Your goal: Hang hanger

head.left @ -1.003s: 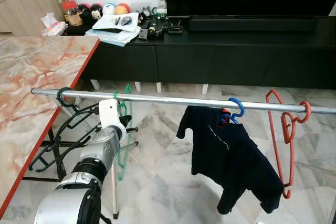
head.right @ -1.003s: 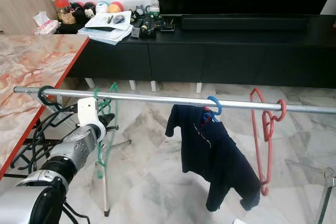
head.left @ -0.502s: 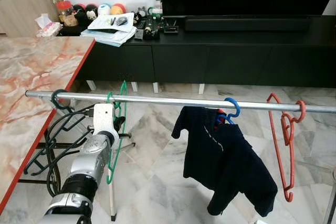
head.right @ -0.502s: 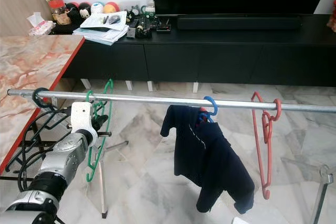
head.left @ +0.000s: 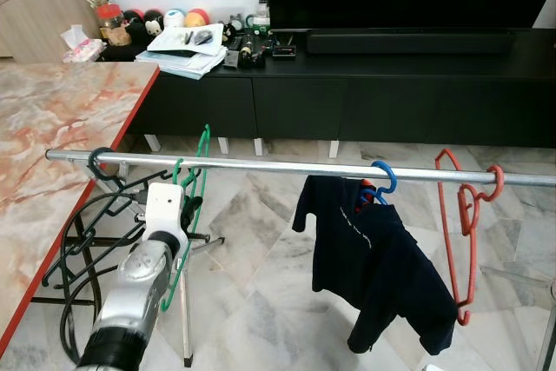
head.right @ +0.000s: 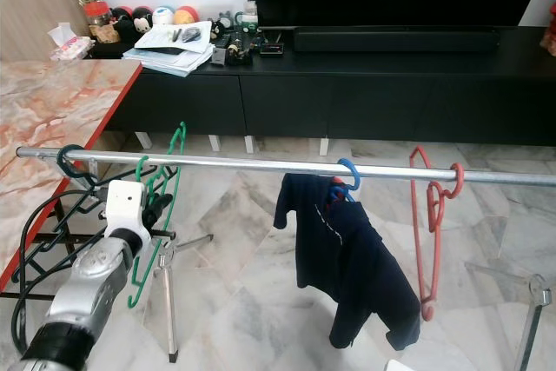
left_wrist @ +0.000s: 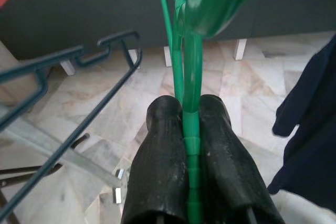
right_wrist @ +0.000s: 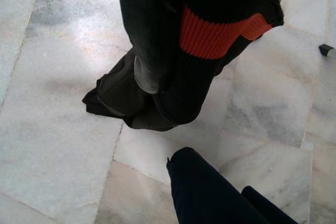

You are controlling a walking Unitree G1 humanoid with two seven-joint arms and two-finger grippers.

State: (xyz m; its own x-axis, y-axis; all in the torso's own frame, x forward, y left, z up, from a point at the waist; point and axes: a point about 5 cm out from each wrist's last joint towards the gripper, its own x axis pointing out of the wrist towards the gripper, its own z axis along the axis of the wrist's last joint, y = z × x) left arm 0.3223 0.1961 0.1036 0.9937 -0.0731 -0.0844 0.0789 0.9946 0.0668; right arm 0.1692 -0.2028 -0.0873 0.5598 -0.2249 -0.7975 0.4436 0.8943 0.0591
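A green plastic hanger [head.left: 193, 182] hangs at the left part of a silver rail [head.left: 278, 167], its hook top rising above the rail. My left gripper [head.left: 189, 208] is just below the rail, shut on the hanger's stem. In the left wrist view both black fingers [left_wrist: 163, 150] are pressed on the green stem [left_wrist: 191, 51]. The right gripper [right_wrist: 210, 192] hangs low over the marble floor.
A blue hanger [head.left: 387, 175] with a dark shirt [head.left: 373, 258] and a bare red hanger [head.left: 460, 232] hang further right. Dark hangers [head.left: 97, 162] sit at the rail's left end by the marble table [head.left: 52, 128]. A black TV cabinet [head.left: 391, 84] stands behind. A dark sock with an orange band [right_wrist: 210, 35] is near my right arm.
My left arm has drawn back a little with the green hanger still in its grip. The hanger's far end stands slightly higher behind the rail. The camera shifted.
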